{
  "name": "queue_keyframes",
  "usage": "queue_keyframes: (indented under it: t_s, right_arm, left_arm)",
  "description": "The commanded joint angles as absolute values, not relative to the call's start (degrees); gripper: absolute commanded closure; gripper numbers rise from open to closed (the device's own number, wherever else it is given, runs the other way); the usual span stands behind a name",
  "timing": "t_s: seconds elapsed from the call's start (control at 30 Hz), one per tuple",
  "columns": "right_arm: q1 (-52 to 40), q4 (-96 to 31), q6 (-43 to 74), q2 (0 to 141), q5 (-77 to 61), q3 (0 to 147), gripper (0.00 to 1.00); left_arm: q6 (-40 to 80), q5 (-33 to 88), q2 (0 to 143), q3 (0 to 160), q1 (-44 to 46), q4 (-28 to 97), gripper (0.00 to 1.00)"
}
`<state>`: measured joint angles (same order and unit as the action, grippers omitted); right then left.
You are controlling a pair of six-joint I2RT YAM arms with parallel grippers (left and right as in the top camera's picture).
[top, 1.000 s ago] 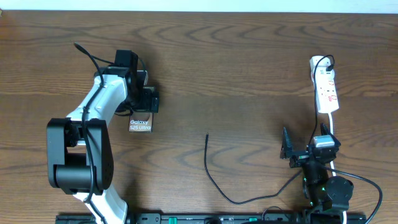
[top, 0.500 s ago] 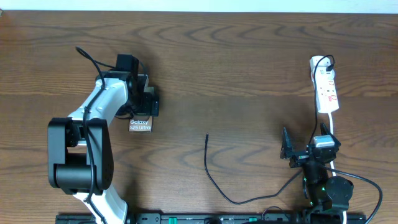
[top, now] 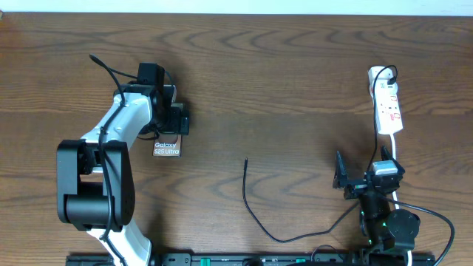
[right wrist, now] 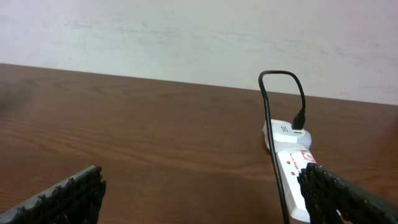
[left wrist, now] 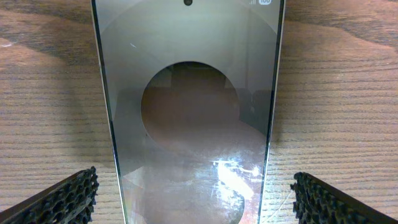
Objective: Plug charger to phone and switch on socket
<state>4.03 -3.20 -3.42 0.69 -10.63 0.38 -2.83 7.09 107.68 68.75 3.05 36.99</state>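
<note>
Black ribbed fingers (left wrist: 68, 196) of my left gripper (left wrist: 196, 202) stand wide apart, one on each side of the phone (left wrist: 186, 112), gripping nothing. The phone lies flat on the wooden table (top: 295, 74), glossy face up, its lettered end toward my base. Right of the phone and well apart from it, the charger (top: 245, 193) lies loose, its tip pointing away from me, not plugged in. Farther right of the phone, my right gripper (right wrist: 208, 196) hangs wide open too, empty. Beyond it, far right of the phone, the socket (top: 387, 103) lies with a black plug (right wrist: 298, 119) in its far end.
</note>
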Motion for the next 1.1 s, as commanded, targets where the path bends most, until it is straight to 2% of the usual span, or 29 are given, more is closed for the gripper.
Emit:
queue_keyframes:
  t_s: [0.0,1.07]
  right_arm:
    - [3.7,-3.5,-3.9,0.3,-10.4,0.3,0.01]
    - [3.7,-3.5,-3.9,0.3,-10.4,0.3,0.01]
  left_arm:
    - [-3.0,6.2,107.9,68.3,2.9,36.9,0.02]
    - [-3.4,3.3,110.7,68.3,2.9,34.4,0.02]
